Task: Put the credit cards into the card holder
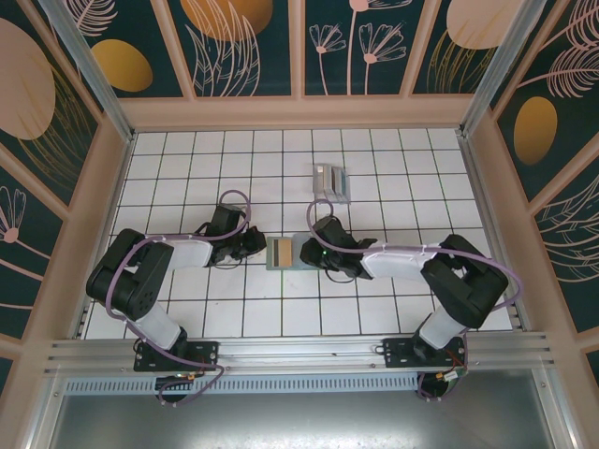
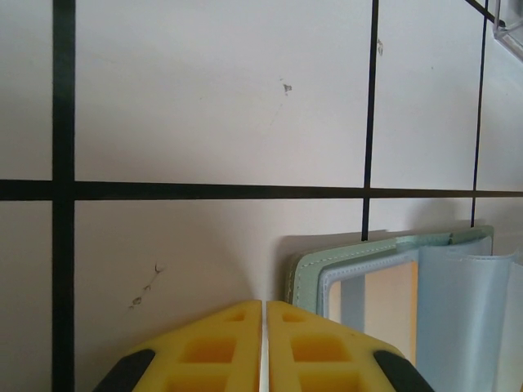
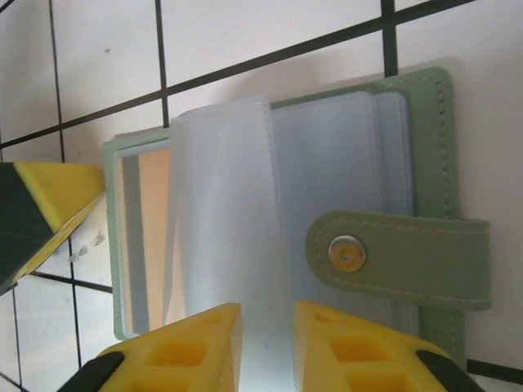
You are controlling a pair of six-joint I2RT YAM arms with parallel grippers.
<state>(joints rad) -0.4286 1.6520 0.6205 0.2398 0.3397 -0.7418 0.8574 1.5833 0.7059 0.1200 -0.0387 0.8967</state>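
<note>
Yellow ribbed pads of the left end effector (image 2: 263, 347) are nearly closed, a thin gap apart, with nothing between them. Its tips sit low over the tabletop (image 2: 204, 106), just beside the card holder (image 3: 429, 163), whose rounded stitched corner lies a little ahead and to their right. Beyond the tips is open white tile crossed by black grid lines, with a few small scuffs.

The right end effector (image 3: 266, 343) faces it from the other side of the holder, so the holder lies directly between the two. Its yellow pads stand partly apart, and a clear plastic sleeve (image 3: 221, 204) from inside the holder runs down between them. That leaf arches up off the holder, but I cannot tell whether the pads are pinching it or only flanking it.

The holder is open and flat on the tiles. It is sage-green with a stitched border, and a strap (image 3: 409, 257) with a round metal snap lies across its inner pages. The pages are soft, frosted and translucent, and a tan-orange surface shows through the pocket on the side nearer the left end effector.

From above, the credit cards (image 1: 330, 182) are a small grey and silvery pile, well apart from the holder, off to one side of the right end effector toward the far wall. Patterned teal panels (image 1: 243, 47) fence in the tiled area.
</note>
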